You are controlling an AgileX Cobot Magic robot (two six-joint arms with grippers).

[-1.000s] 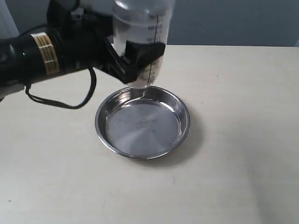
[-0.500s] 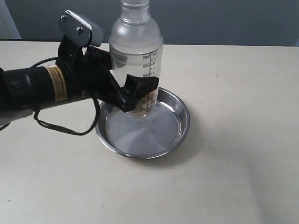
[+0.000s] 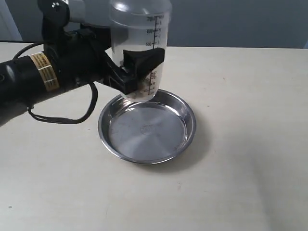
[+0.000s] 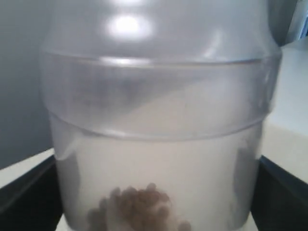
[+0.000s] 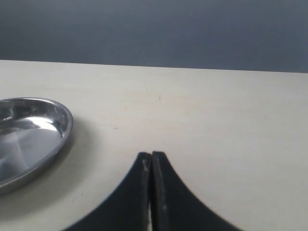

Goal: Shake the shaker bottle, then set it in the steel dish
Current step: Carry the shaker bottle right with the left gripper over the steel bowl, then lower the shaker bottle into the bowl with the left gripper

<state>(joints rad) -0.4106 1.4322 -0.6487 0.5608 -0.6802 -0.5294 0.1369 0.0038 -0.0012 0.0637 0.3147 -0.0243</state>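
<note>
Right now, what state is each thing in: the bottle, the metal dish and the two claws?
shaker bottle: upright, gripped in the air over the dish's far rim, brown granules at its bottom; top out of frame.
steel dish: empty, lying flat.
left gripper: shut on the shaker bottle.
right gripper: shut, holding nothing.

Black left hand (image 3: 137, 71) grips clear frosted plastic shaker bottle (image 3: 139, 29) upright, brown granules at btm, held over back rim of round shiny steel dish (image 3: 191, 126) on pale desk (image 3: 240, 173); cap out of frame.
</note>
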